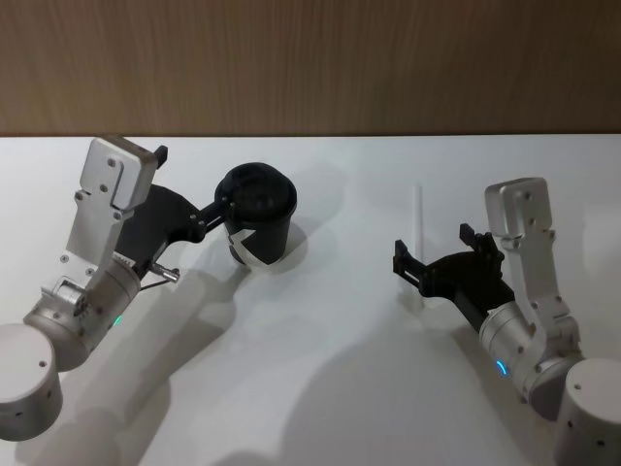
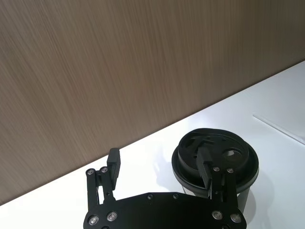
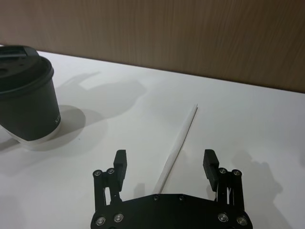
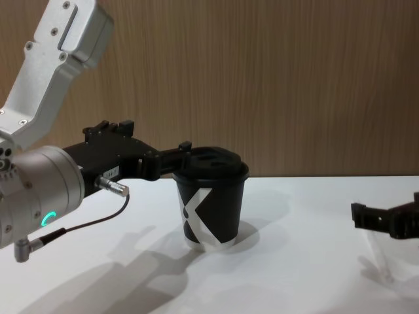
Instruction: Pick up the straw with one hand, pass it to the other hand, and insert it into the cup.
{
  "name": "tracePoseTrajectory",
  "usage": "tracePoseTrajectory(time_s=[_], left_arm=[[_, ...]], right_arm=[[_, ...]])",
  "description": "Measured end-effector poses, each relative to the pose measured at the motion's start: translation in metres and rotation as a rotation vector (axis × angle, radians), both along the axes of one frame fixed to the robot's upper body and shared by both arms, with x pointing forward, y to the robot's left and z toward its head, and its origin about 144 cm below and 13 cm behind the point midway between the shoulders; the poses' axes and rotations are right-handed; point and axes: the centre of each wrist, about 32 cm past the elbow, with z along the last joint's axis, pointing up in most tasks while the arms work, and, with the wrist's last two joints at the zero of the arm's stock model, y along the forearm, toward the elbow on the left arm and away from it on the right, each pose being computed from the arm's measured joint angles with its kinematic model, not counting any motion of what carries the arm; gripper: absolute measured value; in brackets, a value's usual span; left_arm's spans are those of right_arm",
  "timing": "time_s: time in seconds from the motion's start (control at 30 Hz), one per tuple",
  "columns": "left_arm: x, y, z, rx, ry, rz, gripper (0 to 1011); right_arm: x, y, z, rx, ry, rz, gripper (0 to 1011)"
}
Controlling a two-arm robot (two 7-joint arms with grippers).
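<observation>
**Two grippers spread wide, straw flat on the table**

Both grippers were open over the white table [image 1: 320, 388]. The straw [image 3: 180, 140] lay flat on the right side, well apart from the cup [image 1: 257, 218], which stood upright on the left with its domed lid on. The right gripper [image 3: 164, 156] hung low over the straw with its fingers spread, one on each side and neither touching it. The straw's far end pointed toward the wooden wall [image 1: 310, 58]. Its near end ran under the gripper's black body and was hidden there. From the chest view the straw was only a faint pale streak beneath that gripper, hard to make out.

The left gripper [image 2: 159, 158] sat at the cup's left, level with the lid, also spread. One finger [image 2: 206, 164] overlapped the lid's rim, though whether it touched could not be told. The other finger stood clear of the cup over bare table. The cup's white angular mark faced the robot, and a finger partly hid the lid behind it in the chest view.
</observation>
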Motion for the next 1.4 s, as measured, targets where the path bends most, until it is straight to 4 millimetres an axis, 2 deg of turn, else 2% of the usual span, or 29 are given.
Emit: tracePoseTrajectory(time_s=[0.93, 1.17, 1.23, 1.33, 1.4], left_arm=[[0.0, 0.0, 0.0, 0.0, 0.0, 0.0, 1003], [0.0, 0.0, 0.0, 0.0, 0.0, 0.0, 1003], [0.0, 0.0, 0.0, 0.0, 0.0, 0.0, 1003], [0.0, 0.0, 0.0, 0.0, 0.0, 0.0, 1003], [0.0, 0.0, 0.0, 0.0, 0.0, 0.0, 1003]], right_arm=[[0.01, -0.012, -0.014, -0.031, 0.121, 0.013, 1001], [0.011, -0.014, -0.015, -0.024, 0.133, 0.007, 882], [0.011, -0.014, -0.015, -0.021, 0.135, 0.005, 797], [0.011, -0.015, -0.015, -0.019, 0.137, 0.005, 741], [0.011, -0.016, -0.015, -0.016, 0.14, 0.005, 665]])
